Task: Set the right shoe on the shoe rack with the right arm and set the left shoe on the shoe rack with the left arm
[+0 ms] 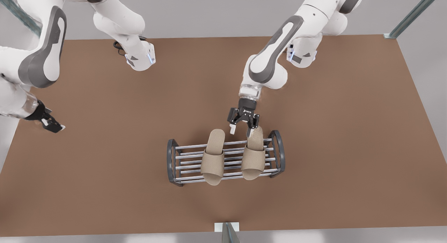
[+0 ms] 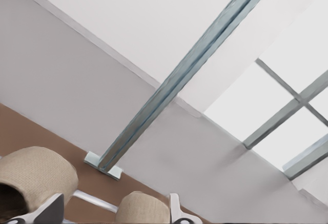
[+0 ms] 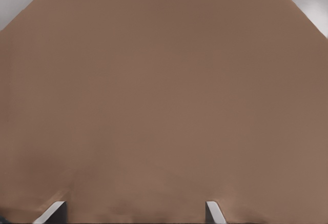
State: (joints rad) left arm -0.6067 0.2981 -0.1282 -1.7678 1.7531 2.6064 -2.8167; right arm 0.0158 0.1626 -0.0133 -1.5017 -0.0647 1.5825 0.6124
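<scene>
Left gripper (image 1: 241,128): fingers apart, at heel of left shoe (image 1: 254,154), centre frame.
Right gripper (image 1: 52,123): apart, waiting far left.
Shoes: left shoe and right shoe (image 1: 213,157) lie across shoe rack (image 1: 279,148).
Advice: lift straight up, clear of heel.

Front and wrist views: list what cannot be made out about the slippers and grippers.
- Front view: the left gripper, open, overlaps the heel of the slipper on the front view's right; contact cannot be told.
- Left wrist view: the edge cuts off both slippers.
- Right gripper, waiting at the front view's left: fingers cut off in its wrist view.
</scene>
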